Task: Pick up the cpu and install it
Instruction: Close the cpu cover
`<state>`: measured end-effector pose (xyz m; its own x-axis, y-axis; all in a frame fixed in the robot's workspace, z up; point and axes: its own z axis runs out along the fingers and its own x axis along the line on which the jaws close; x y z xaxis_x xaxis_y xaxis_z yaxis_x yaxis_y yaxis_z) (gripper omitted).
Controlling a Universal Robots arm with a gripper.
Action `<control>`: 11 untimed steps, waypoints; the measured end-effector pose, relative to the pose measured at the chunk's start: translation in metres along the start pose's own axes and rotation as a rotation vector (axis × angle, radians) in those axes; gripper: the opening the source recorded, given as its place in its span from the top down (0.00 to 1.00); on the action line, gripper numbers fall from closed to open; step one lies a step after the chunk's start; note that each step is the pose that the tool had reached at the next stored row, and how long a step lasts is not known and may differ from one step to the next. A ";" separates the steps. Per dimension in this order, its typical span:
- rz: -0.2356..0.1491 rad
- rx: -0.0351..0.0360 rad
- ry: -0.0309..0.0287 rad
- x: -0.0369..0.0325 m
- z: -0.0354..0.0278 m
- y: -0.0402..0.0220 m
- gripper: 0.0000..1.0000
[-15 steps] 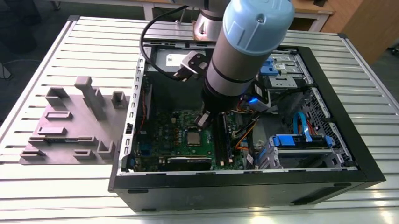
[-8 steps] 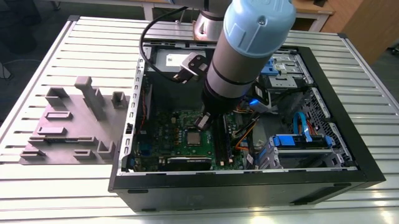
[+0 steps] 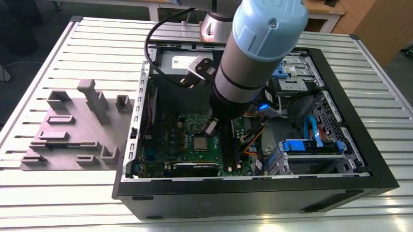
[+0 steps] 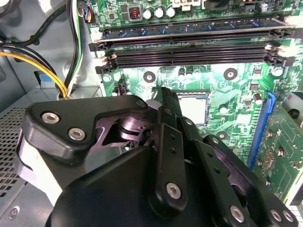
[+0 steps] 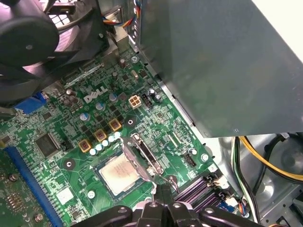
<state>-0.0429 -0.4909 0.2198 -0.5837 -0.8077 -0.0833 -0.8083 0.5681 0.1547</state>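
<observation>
Cpu [image 5: 119, 173] lies flat in its socket on the motherboard [image 5: 57, 137], metal top up; square, so no long axis. Socket frame [image 5: 142, 156] stands open beside it. Hand [image 5: 158, 198] hovers just over the socket edge, fingers drawn together, apparently empty, likely so the chip sits free.

Exterior overhead — wrist views close, motherboard [image 5: 71, 142].

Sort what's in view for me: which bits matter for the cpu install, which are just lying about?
Job:
cpu, seated in the motherboard socket
gripper, just above the cpu's edge

Lying about:
grey fixture block beside the case
memory slots
yellow and black cables
</observation>
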 end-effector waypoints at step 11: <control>-0.001 -0.0001 0.0001 -0.0022 0.0006 -0.0043 0.90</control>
<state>-0.0382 -0.4915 0.2187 -0.5826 -0.8085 -0.0833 -0.8090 0.5671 0.1547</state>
